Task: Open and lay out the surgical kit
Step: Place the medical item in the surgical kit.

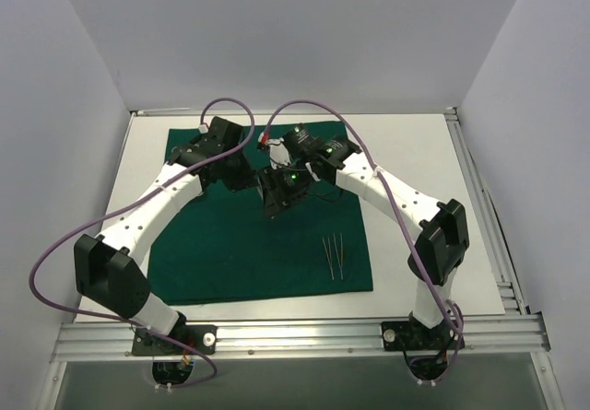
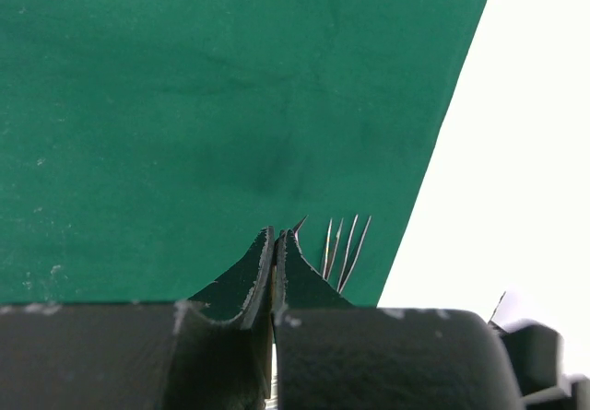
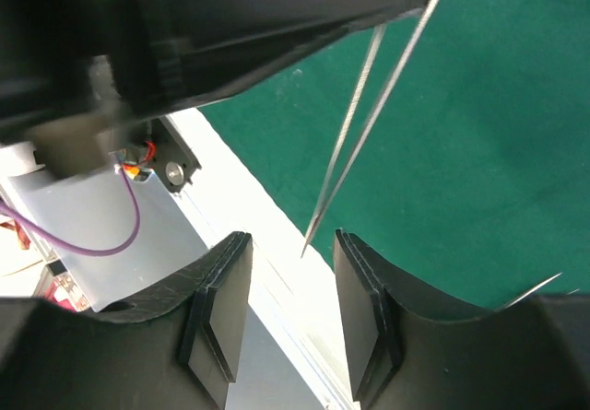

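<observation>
The surgical kit's dark green cloth (image 1: 230,244) lies spread flat on the table. Two steel tweezers (image 1: 334,256) rest side by side near its front right corner, and they show again as tweezers (image 2: 346,247) just beyond my left fingers. My left gripper (image 2: 277,233) is shut on a further pair of tweezers (image 3: 369,115), which slants down from it above the cloth. A thin steel tip (image 2: 300,224) pokes out past its fingertips. My right gripper (image 3: 290,240) is open, and the held tweezers' point hangs between its fingertips without touching either pad. Both grippers meet over the cloth's far middle.
White table (image 1: 415,152) borders the cloth on the right and at the back. An aluminium rail (image 1: 295,336) runs along the near edge by the arm bases. Purple cables (image 1: 230,106) loop above both wrists. Grey walls enclose the table on three sides.
</observation>
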Tool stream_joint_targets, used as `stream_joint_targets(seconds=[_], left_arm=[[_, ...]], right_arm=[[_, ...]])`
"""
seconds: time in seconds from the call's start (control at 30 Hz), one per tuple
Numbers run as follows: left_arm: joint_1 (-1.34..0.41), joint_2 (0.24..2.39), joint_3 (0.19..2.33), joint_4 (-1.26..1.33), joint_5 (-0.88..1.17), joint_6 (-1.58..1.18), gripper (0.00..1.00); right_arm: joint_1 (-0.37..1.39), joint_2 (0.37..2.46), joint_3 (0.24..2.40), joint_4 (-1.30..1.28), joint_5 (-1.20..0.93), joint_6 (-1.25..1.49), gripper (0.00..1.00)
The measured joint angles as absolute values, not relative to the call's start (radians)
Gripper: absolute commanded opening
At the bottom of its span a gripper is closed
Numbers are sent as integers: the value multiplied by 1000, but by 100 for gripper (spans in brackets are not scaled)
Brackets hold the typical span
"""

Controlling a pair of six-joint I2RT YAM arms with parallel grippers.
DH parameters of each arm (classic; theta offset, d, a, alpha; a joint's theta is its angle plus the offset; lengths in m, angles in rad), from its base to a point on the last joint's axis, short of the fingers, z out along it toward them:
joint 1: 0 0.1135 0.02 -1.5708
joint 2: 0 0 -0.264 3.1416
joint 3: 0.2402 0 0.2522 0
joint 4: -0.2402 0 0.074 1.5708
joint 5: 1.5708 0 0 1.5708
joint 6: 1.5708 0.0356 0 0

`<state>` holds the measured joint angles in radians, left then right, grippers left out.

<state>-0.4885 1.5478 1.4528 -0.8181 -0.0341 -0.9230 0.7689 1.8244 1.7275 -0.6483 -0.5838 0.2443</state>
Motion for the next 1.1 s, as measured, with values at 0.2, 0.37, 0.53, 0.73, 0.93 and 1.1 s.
stream_joint_targets(seconds=[0.2, 0.37, 0.53, 0.73, 0.93, 1.1], left_arm=[[-488, 1524, 1451, -818, -34, -924, 2], [-488, 1521, 1445, -813, -33, -924, 2], [-488, 1521, 1434, -802, -32, -924, 2], [-484, 1517, 1402, -765, -15, -904, 25], [-478, 1510, 1398, -758, 5, -863, 63], [-424, 1453, 1388, -771, -23, -806, 70]], right_arm=[[774, 1838, 1728, -651, -566, 245, 35], [774, 1844, 1728, -646, -549, 254, 27], [774, 1856, 1732, -646, -538, 261, 4], [771, 1879, 1731, -653, -526, 287, 0], [773, 1862, 1626, -579, -529, 332, 0], [774, 1794, 1470, -539, -504, 409, 0]])
